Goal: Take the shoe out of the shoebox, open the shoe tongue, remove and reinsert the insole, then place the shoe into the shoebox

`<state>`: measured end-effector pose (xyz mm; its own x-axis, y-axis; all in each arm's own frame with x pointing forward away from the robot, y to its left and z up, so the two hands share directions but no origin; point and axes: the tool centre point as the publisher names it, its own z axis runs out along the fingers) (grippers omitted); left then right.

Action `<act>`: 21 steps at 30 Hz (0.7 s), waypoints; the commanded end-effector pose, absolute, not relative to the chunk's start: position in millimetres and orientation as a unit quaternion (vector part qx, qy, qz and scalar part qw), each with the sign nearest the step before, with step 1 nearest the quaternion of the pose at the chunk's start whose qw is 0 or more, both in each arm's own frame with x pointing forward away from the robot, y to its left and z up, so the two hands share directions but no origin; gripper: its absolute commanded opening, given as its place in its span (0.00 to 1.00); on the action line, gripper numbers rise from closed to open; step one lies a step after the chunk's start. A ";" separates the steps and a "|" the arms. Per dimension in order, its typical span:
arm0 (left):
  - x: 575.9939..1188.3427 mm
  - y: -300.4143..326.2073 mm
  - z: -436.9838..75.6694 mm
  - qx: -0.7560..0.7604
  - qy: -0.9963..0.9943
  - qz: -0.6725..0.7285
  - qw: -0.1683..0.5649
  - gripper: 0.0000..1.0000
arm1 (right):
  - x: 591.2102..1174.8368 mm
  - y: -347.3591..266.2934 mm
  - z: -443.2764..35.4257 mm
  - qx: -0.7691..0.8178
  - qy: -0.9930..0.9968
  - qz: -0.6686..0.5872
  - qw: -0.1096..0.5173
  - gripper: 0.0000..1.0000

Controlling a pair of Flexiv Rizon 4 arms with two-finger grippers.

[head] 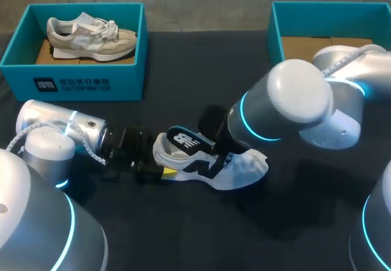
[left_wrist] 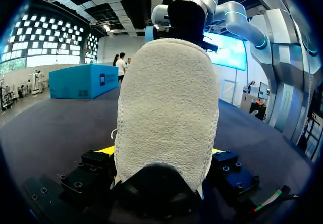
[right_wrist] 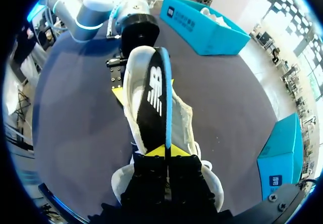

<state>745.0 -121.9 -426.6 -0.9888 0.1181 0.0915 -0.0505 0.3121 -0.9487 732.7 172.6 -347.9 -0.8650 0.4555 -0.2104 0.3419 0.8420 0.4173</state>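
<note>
Dark, flat table point(head: 183, 234) is seen under both arms. Near its middle a white shoe point(head: 244, 170) is standing on its sole, well apart from both boxes. The shoe has dark marks on its side, and its toe is pointed toward the right arm's side.

The shoe's heel is gripped by the left gripper point(left_wrist: 161, 156). In the left wrist view the fuzzy white heel is pressed between the two yellow tips, one on each side, so the shoe is clamped there.

A black insole point(head: 183, 140) with a blue edge is sticking up out of the shoe's opening. It is pinched by the right gripper point(right_wrist: 165, 152). In the right wrist view the two yellow tips are squeezed together on the thin edge of the insole, and the shoe is seen just under it. How much of the insole is inside the shoe cannot be told.

At the far left corner a blue shoebox point(head: 79, 79) is set. A beige shoe point(head: 91, 36) is laid flat inside it, with its laces on top. At the far right a second blue box point(head: 275, 33) is placed, and brown card is seen at its bottom.
</note>
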 end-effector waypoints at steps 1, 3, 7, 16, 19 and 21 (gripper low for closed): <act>746.1 -122.3 -429.2 -0.020 -0.807 0.586 0.071 0.00 | 732.7 170.2 -344.4 0.200 0.948 0.193 0.157 0.00; 746.1 -122.3 -429.2 -0.020 -0.807 0.586 0.071 0.00 | 733.5 173.3 -342.6 0.196 0.949 0.189 0.159 0.00; 746.1 -122.3 -429.2 -0.020 -0.807 0.586 0.071 0.00 | 734.8 181.6 -336.5 0.180 0.955 0.172 0.162 0.07; 746.1 -122.3 -429.2 -0.020 -0.807 0.586 0.071 0.00 | 735.8 191.2 -322.5 0.161 0.960 0.160 0.166 0.39; 746.1 -122.3 -429.2 -0.020 -0.807 0.586 0.071 0.00 | 735.4 192.5 -318.4 0.158 0.962 0.158 0.160 0.35; 746.1 -122.3 -429.2 -0.020 -0.807 0.586 0.071 0.00 | 734.7 193.8 -315.8 0.154 0.963 0.160 0.154 0.29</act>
<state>745.1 -121.8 -426.7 -0.9888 0.1180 0.0914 -0.0504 0.3122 -0.9487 733.6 191.9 -319.9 -0.9013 0.3517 -0.2529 0.2472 0.8970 0.3664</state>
